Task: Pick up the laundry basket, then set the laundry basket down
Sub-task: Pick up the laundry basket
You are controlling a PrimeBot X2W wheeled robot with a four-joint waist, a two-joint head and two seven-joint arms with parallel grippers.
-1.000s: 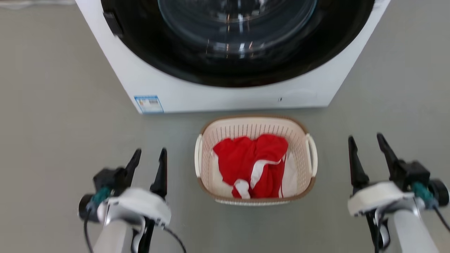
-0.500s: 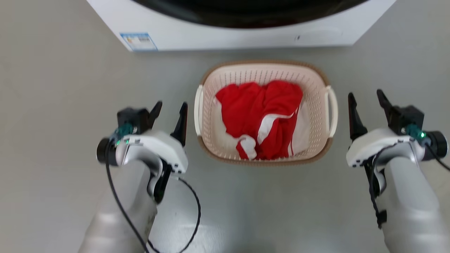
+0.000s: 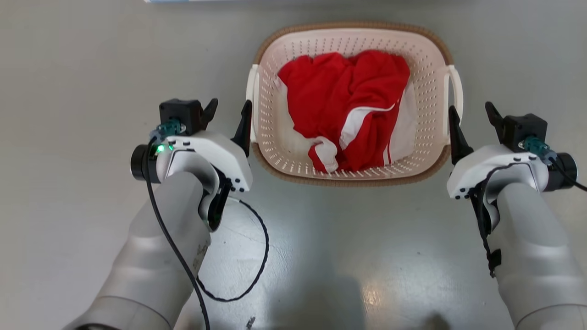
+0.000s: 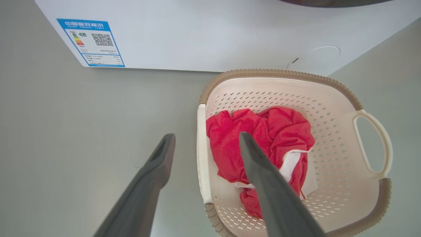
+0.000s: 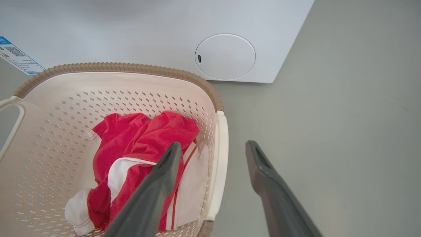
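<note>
Our left gripper (image 3: 229, 114) and right gripper (image 3: 470, 114) are spread open and empty. The laundry basket (image 3: 351, 25) sits on the floor (image 3: 69, 91) between them (red clothes (image 3: 339, 91) inside). Each handle (image 4: 201, 148) lines up between one gripper's fingers (image 4: 158, 164), which we judge suits a level lift.

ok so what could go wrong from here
1. The open left gripper and right gripper straddle the laundry basket at its thin handles; closing off-centre could let one slip.
2. The inner fingers sit by the basket's side walls and might pinch cloth.
3. Uneven lifting could tip the basket toward the washing machine.
</note>
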